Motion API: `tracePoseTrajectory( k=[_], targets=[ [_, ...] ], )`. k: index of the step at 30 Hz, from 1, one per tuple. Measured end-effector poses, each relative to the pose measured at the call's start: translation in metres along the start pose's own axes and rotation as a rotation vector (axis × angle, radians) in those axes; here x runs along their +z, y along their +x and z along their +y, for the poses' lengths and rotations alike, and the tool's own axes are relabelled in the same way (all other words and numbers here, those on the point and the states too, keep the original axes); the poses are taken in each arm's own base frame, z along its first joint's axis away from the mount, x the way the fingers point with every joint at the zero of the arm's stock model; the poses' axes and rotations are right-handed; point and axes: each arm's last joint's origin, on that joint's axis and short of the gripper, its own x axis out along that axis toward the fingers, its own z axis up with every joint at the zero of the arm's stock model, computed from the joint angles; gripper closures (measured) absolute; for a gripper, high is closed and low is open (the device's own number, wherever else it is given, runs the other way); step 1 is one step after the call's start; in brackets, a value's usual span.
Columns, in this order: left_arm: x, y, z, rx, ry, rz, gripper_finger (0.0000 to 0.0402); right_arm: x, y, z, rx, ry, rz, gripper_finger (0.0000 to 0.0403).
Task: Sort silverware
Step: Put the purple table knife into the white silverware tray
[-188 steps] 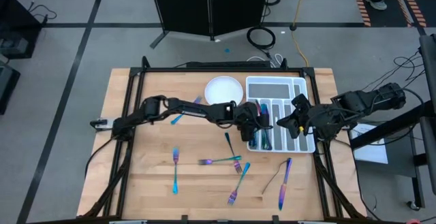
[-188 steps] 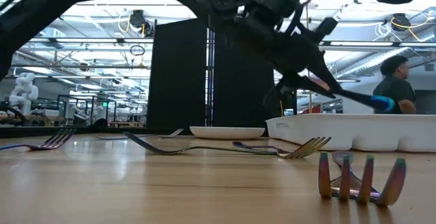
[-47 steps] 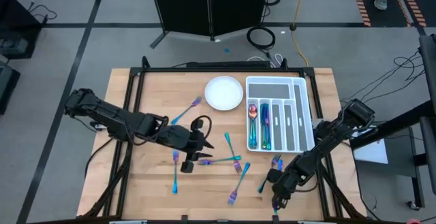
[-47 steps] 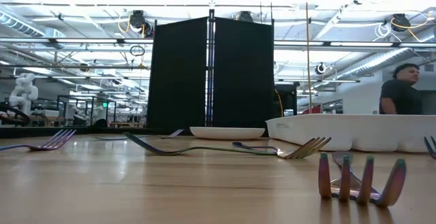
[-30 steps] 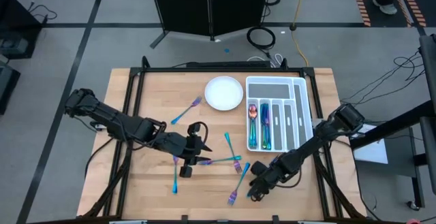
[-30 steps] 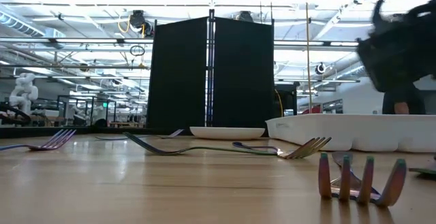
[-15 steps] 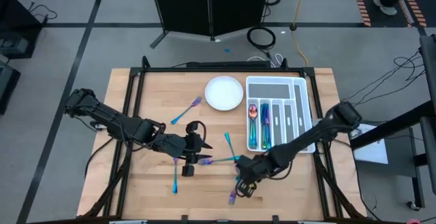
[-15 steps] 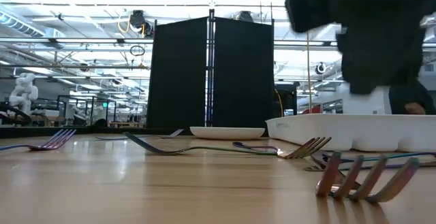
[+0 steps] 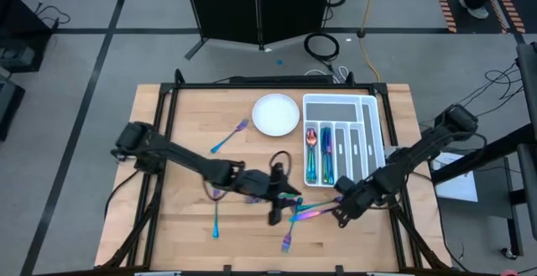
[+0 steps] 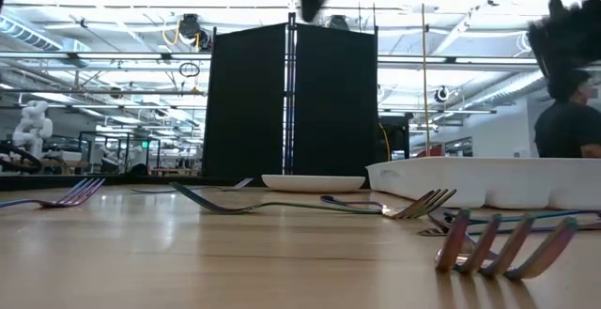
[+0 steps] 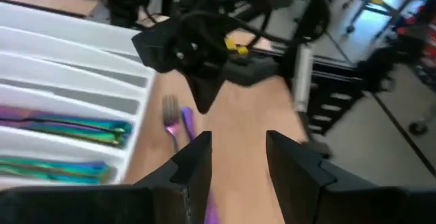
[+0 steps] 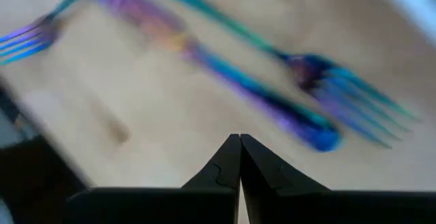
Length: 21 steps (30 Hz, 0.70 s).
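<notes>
From above we see the left gripper (image 9: pixel 284 202) low in the middle of the frame, reaching across the table (image 9: pixel 185 142), and the right gripper (image 9: pixel 342 209) just to its right, below the white cutlery tray (image 9: pixel 340 101). Between them lies a purple-blue piece of silverware (image 9: pixel 309 212), with more forks scattered around: one beside the round plate (image 9: pixel 276 114), one at lower left (image 9: pixel 216 217). Several pieces already lie in the tray's left slots (image 9: pixel 318 154). The right wrist view adds what the overhead cannot: that arm's fingers (image 12: pixel 235 157) are pressed together with nothing between them, above a blurred knife (image 12: pixel 225 74) and fork (image 12: pixel 334 81). The left wrist view shows its own fingers (image 11: pixel 197 159) parted with a gap between them and nothing gripped, a fork (image 11: pixel 174 118) ahead beside the tray (image 11: pixel 75 81). The low view shows forks and the plate lying on the wood and the tray (image 10: pixel 488 179) at right.
</notes>
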Motion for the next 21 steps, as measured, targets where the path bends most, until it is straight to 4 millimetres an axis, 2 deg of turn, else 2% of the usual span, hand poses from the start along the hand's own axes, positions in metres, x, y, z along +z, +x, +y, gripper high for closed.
tracePoseTrajectory(
  k=[5,11,21],
  targets=[
    [0.003,0.043,0.014,0.024,-0.011,0.012,0.0263,-0.011,0.002,-0.023,-0.066,0.037,-0.046,0.0403],
    [-0.007,0.082,0.031,0.033,-0.022,0.171,0.0263,-0.016,0.010,-0.034,-0.101,0.052,-0.039,0.0403],
    [-0.032,0.106,0.041,0.060,-0.024,0.266,0.0263,-0.022,0.013,-0.039,-0.105,0.064,-0.036,0.0403]
  ],
)
